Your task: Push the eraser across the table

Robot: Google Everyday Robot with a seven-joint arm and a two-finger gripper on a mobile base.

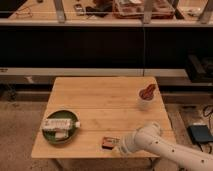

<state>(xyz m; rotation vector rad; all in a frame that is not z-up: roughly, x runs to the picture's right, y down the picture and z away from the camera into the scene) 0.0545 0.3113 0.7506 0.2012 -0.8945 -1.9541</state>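
On the surface (pixel 100 90), a green plate (pixel 64 115) at the left holds a white packet (pixel 60 124) with writing too small to read. The eraser (pixel 110 143) lies by the front edge. Right beside it, the end effector (pixel 119 149) is squeezed closed with nothing in it. A cup (pixel 146 101) stands farther right.

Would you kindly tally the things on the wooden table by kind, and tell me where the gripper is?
eraser: 1
green plate: 1
white-and-green packet: 1
white cup: 1
smaller white item: 1
red item: 1
Total: 6
The gripper, shut, is at the near edge of the table, just right of the eraser.
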